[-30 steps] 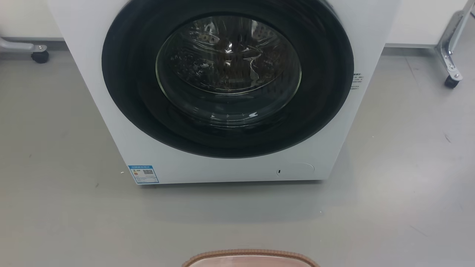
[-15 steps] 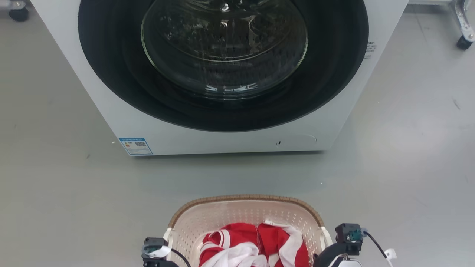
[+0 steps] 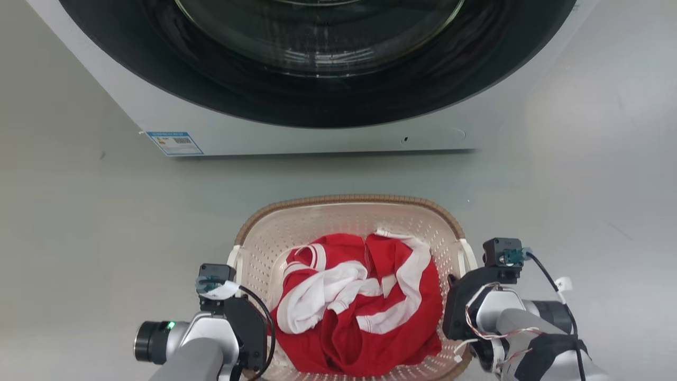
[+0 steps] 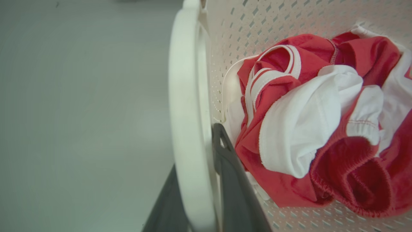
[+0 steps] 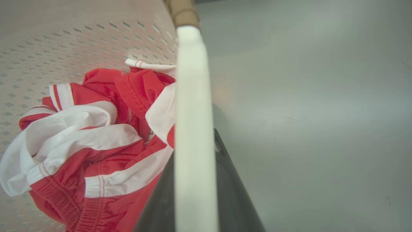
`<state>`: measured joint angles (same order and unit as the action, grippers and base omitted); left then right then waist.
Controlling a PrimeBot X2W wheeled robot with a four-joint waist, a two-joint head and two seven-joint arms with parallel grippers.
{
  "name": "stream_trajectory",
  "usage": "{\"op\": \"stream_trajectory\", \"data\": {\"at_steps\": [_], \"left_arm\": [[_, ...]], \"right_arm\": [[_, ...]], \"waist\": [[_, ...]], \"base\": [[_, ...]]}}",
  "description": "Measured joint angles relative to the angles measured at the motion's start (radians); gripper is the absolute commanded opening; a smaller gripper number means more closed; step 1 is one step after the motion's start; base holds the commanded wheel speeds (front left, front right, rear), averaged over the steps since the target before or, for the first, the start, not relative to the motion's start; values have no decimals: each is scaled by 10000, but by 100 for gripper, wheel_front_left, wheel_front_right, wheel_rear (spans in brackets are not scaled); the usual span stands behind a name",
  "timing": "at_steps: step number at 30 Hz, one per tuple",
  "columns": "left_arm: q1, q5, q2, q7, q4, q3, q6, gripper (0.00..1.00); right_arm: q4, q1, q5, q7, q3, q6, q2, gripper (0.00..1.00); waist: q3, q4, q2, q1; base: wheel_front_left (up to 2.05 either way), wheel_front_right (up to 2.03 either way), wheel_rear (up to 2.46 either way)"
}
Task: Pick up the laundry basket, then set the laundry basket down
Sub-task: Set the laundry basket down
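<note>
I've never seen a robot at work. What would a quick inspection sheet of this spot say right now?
Surface: grey floor, smooth, a few small marks.
Job's things: laundry basket in front of the washer, holding red and white clothes; whether it rests on the floor cannot be told.
Clutter: nothing seen.
Claws: left claw has a dark finger on each side of the left handle; right claw likewise on the right handle.
Cables: left-wrist cable, black, looping; right-wrist cable, black, with thin wires beside it.
Surroundings: white washing machine, round door shut, blue label at its lower corner.
</note>
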<state>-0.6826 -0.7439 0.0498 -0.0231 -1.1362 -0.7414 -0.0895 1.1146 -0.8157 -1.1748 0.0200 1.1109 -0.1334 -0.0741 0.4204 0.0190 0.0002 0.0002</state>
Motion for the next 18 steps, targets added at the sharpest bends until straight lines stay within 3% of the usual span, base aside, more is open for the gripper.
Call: {"op": "stream_trajectory", "data": {"at_steps": [18], "left_arm": [[-1914, 105, 86, 245, 69, 234, -75, 0]], "right_arm": [[497, -2234, 508, -301, 10, 13, 2, 0]], "waist": [[2521, 69, 1, 0]], "base": [[0, 0, 0]]}}
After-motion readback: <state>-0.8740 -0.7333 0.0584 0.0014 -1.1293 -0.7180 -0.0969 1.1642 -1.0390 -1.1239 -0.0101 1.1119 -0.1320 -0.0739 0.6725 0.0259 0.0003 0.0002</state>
